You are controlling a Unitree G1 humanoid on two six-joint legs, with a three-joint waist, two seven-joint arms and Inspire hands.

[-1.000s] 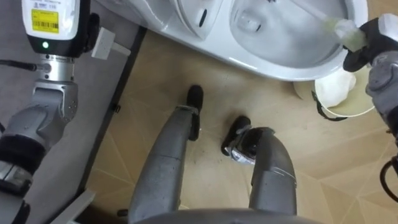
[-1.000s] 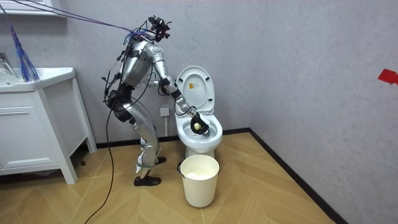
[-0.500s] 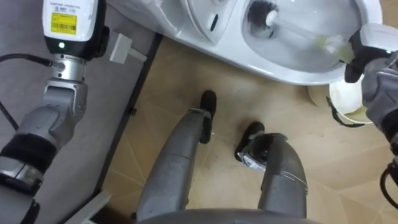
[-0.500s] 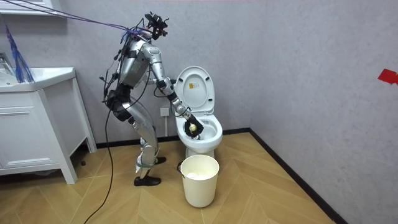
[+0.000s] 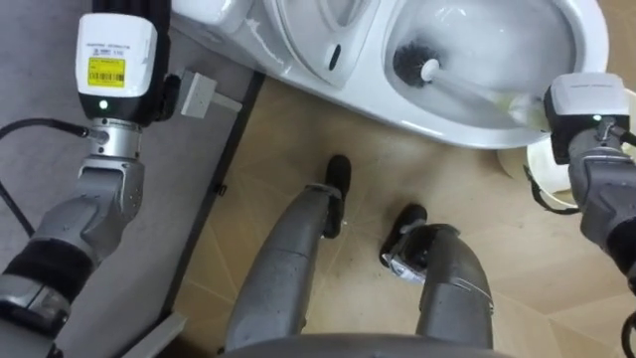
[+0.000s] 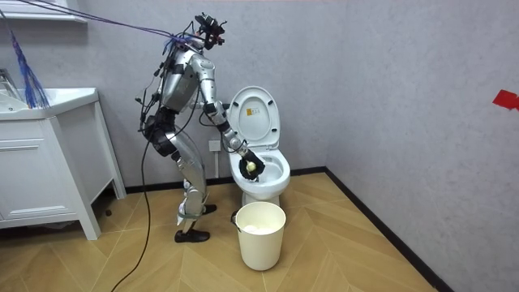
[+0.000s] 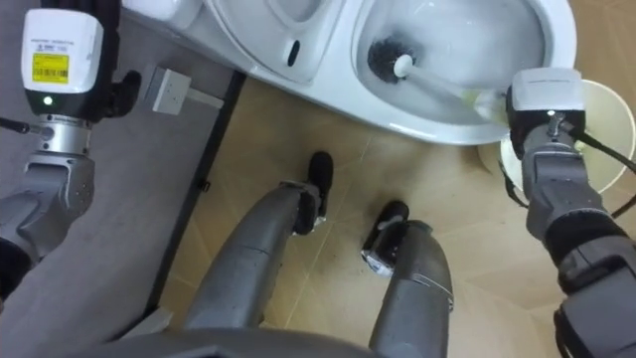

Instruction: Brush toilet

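Right hand [image 6: 250, 171]: in the room view it sits at the toilet bowl [image 5: 467, 124] rim, dark fingers closed round the yellow-green grip of the toilet brush [image 5: 467, 89]. In the eye views the white wrist unit at 3 o'clock covers that hand, and the grip runs in under it. The white handle slopes from there toward 1 o'clock, with the dark bristle head [image 5: 408, 62] low inside the bowl against the porcelain. Left hand [image 5: 139, 8]: at 11 o'clock by the grey wall, cut by the top edge; grasp cannot be told. The eye views add a wall socket [image 5: 204, 93] at 10 o'clock and a cream bucket [image 5: 542, 167] at 3 o'clock, under the bowl's rim. The room view adds the raised seat [image 6: 253, 113], a white vanity [image 6: 49, 174] at 9 o'clock, and the robot standing beside the toilet, leaning over it.
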